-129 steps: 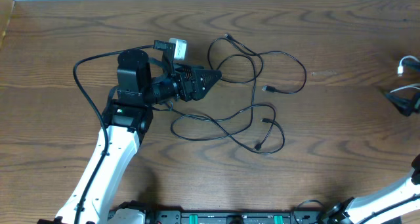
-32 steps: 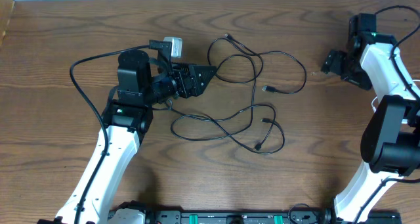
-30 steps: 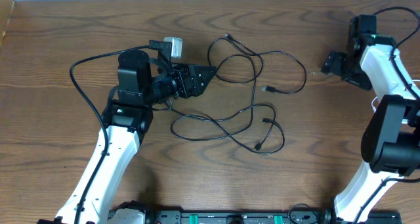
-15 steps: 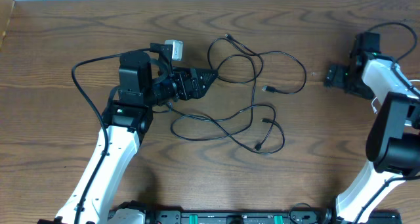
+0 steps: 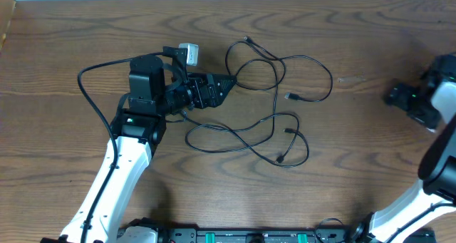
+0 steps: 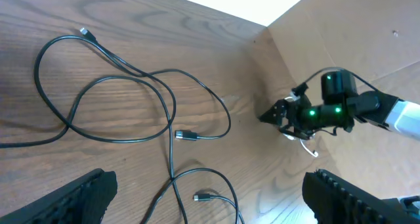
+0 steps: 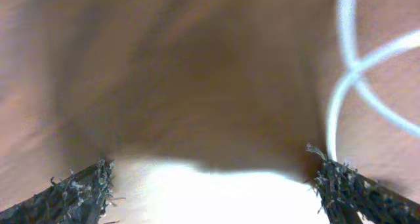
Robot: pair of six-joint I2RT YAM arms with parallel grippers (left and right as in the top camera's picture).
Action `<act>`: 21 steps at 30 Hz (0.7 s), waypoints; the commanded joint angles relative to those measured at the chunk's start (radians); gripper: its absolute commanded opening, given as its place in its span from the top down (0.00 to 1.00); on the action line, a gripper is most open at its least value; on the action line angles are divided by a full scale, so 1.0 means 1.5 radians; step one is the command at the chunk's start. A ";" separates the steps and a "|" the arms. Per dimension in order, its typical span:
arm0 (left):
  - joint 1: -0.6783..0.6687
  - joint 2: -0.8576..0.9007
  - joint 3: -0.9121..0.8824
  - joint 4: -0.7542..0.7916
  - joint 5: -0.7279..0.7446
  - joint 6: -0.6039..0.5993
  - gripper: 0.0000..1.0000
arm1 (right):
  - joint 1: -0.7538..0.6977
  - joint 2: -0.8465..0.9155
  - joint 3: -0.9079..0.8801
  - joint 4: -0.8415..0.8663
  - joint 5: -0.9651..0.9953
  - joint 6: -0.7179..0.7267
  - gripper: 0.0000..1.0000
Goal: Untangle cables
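Black cables (image 5: 275, 116) lie in a loose tangle at mid-frame on the wooden surface (image 5: 342, 164), with their plug ends lying free. Left fingers (image 6: 85, 192) are spread wide and empty at the tangle's left edge. Right fingers (image 7: 79, 188), at the overhead frame's right edge, are parted and hold nothing. That wrist view is blurred. White cable (image 7: 341, 73) loops in its upper right, well apart from the black cables.
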 commanded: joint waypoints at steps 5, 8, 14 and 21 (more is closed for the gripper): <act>-0.002 0.000 0.007 0.000 -0.004 0.009 0.05 | -0.115 0.016 -0.025 -0.004 0.030 -0.012 0.01; -0.002 0.000 0.007 0.000 -0.004 0.009 0.05 | -0.163 0.016 -0.025 0.008 -0.002 -0.011 0.01; -0.002 0.000 0.007 0.000 -0.004 0.009 0.05 | -0.230 0.016 -0.025 0.038 -0.087 -0.008 0.01; -0.002 0.000 0.007 0.000 -0.004 0.009 0.05 | -0.289 0.015 -0.025 0.047 -0.032 0.107 0.01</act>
